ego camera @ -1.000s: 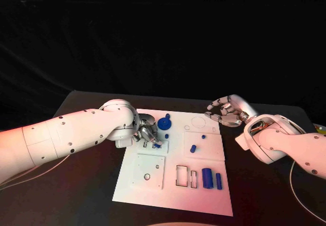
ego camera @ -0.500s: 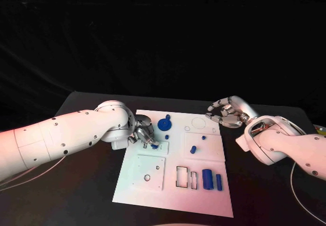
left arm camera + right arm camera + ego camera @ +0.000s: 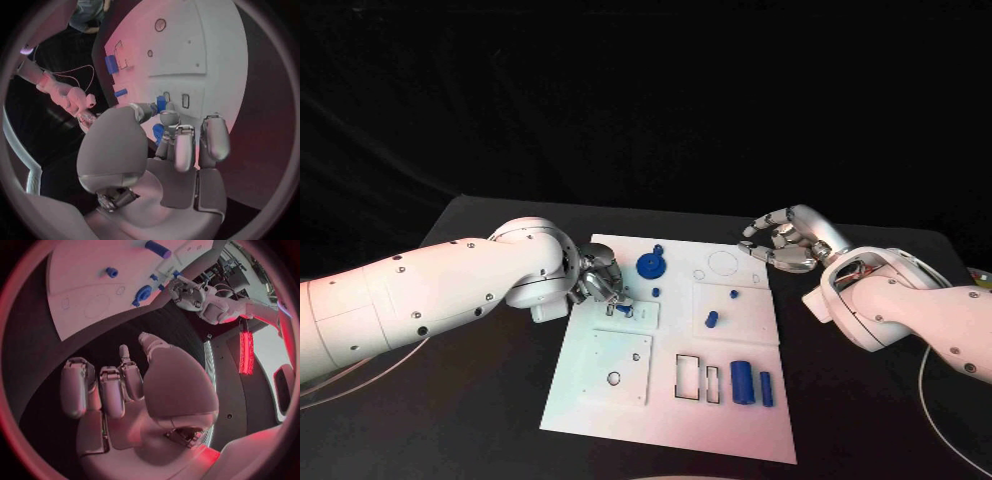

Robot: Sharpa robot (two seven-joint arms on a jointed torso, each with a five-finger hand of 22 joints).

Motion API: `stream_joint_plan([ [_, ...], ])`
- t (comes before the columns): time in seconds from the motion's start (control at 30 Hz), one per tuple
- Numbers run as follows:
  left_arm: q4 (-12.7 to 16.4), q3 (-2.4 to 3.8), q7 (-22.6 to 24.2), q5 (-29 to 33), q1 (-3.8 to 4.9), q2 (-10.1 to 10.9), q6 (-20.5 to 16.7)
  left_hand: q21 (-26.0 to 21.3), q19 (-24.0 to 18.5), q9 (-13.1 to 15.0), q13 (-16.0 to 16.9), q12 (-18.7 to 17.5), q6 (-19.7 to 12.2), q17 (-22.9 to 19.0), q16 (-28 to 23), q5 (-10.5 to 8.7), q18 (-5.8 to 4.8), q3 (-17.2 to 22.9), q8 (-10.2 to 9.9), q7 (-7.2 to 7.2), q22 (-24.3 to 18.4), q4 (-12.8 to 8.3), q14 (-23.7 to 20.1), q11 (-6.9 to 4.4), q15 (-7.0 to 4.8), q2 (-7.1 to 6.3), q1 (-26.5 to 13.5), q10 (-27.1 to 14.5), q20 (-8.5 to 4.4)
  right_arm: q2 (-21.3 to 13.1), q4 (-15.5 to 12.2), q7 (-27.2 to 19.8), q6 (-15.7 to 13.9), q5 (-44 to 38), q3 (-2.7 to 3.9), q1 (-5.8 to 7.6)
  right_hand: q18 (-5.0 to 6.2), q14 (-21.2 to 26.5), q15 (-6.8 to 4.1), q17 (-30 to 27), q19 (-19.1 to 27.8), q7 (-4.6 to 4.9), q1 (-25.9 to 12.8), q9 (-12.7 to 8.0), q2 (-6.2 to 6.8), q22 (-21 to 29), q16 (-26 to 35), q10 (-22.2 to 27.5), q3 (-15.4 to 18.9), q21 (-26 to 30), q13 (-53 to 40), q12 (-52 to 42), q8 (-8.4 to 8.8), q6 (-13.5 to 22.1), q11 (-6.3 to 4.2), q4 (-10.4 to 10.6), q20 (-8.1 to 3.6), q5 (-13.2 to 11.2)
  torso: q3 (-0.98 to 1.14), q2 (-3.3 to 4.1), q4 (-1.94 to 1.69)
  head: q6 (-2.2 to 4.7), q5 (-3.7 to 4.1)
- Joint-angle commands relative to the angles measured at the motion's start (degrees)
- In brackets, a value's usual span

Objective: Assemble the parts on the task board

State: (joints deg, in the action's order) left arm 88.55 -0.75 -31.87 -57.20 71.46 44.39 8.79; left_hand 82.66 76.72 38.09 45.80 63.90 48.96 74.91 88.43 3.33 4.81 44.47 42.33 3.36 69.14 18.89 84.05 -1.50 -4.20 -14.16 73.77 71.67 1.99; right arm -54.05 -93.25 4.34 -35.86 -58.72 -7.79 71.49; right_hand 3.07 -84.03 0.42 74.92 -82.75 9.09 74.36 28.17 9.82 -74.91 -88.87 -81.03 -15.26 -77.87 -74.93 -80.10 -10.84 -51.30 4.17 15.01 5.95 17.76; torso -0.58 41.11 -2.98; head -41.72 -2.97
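A: Start big. Why does the black table (image 3: 473, 400) carry the task board (image 3: 625, 395) dead centre?

B: My guess is so that both arms can reach it. The white plate runs from about 12 o'clock down to 6 in the head view, with cut-outs waiting for pieces.

A: And the left hand (image 3: 600, 280)?

B: It sits at the board's 10 o'clock edge, fingers curled down over a small blue peg (image 3: 630, 310) beside two narrow slots. In the left wrist view the fingertips (image 3: 167, 118) are right against a blue piece, but I cannot tell whether they pinch it or merely touch it. It reads as working a part into its seat.

A: The right hand (image 3: 783, 243)?

B: Hovering off the board's 2 o'clock corner, fingers curled in, nothing in them. The right wrist view shows its palm (image 3: 169, 390) bare. Probably parked clear so the left arm has room.

A: The loose parts?

B: A blue wheel-like piece (image 3: 651, 265) at 11 o'clock, a short blue cylinder (image 3: 711, 317) near centre, a tiny blue stud (image 3: 731, 291) just above it. Two long blue bars (image 3: 749, 385) lie side by side at 4 o'clock beside empty rectangular slots (image 3: 694, 375), likely their seats.
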Motion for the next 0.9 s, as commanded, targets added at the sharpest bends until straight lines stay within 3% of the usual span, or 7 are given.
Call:
stream_joint_plan([
  [0.03,0.52,-0.04,0.06,-1.62,-0.18,-0.04,-3.57,0.3,0.44,7.46,0.23,0.33,1.37,11.94,0.25,0.21,-0.56,8.35,1.68,-0.97,0.35,-8.2,5.05,-0.21,-0.49,-0.68,-0.38,0.66,-0.05,-0.02,0.02,-0.41,0.54,-0.12,0.0,-0.1,0.21,-4.76,-0.47,9.68,0.24,-0.21,0.49,0.08,-0.14,-4.55,0.33,0.21,-0.22,0.35,-4.06,0.24,-0.23,0.06,-0.08,0.22,0.01,0.32,0.0,-0.03,0.01,-0.09,-0.17],
  [0.23,1.15,-0.18,0.04,-3.33,-0.68,-0.07,-5.01,0.93,1.59,7.99,0.98,1.07,2.15,11.99,0.26,0.88,-0.88,10.56,1.92,-1.32,2.0,-9.24,5.08,-0.56,-0.81,-1.82,-1.9,1.85,-0.37,-0.02,0.06,-0.39,0.61,-0.12,0.0,-0.21,0.21,-4.76,-0.47,9.68,0.24,-0.21,0.49,0.08,-0.14,-4.55,0.33,0.21,-0.22,0.35,-4.06,0.24,-0.23,0.06,-0.08,0.22,0.01,0.32,0.02,0.02,0.08,-0.13,-0.24],
  [0.57,1.29,-0.79,-0.38,-5.26,-1.03,-0.5,-5.04,1.25,2.17,8.33,1.55,1.6,2.59,12.0,0.25,1.6,-1.05,11.55,2.11,-1.54,2.85,-9.87,5.09,-0.78,-1.01,-2.26,-3.0,2.55,-0.56,0.03,0.1,-0.24,0.7,-0.16,0.0,-0.3,0.22,-4.75,-0.46,9.64,0.25,-0.2,0.43,0.1,-0.13,-4.53,0.34,0.2,-0.18,0.39,-4.08,0.23,-0.26,0.11,-0.06,0.31,0.01,0.4,0.05,0.14,0.1,-0.27,-0.39],
  [0.73,1.05,-1.11,-0.7,-5.48,-1.13,-0.92,-4.71,1.51,2.65,8.62,1.64,1.75,2.72,12.02,0.25,2.8,-1.19,12.1,2.22,-1.65,3.55,-10.54,5.09,-0.89,-1.13,-2.42,-3.96,2.8,-0.71,0.05,0.09,-0.23,0.73,-0.24,0.0,-0.32,0.22,-4.75,-0.46,9.64,0.25,-0.2,0.43,0.1,-0.13,-4.53,0.34,0.2,-0.18,0.39,-4.08,0.23,-0.26,0.11,-0.06,0.31,0.01,0.4,0.06,0.13,0.09,-0.29,-0.4],
  [0.9,0.83,-1.31,-1.01,-5.54,-1.22,-1.24,-4.05,1.64,2.92,9.21,3.2,2.85,2.98,12.04,0.24,5.71,-1.26,12.58,2.57,-1.8,3.91,-11.84,5.1,-1.03,-1.28,-2.51,-5.65,3.52,-0.87,0.05,0.07,-0.29,0.69,-0.27,0.0,-0.33,0.22,-4.75,-0.46,9.64,0.25,-0.2,0.43,0.1,-0.13,-4.53,0.34,0.2,-0.18,0.39,-4.08,0.23,-0.26,0.11,-0.06,0.31,0.01,0.4,0.03,0.15,0.12,-0.18,-0.37],
])
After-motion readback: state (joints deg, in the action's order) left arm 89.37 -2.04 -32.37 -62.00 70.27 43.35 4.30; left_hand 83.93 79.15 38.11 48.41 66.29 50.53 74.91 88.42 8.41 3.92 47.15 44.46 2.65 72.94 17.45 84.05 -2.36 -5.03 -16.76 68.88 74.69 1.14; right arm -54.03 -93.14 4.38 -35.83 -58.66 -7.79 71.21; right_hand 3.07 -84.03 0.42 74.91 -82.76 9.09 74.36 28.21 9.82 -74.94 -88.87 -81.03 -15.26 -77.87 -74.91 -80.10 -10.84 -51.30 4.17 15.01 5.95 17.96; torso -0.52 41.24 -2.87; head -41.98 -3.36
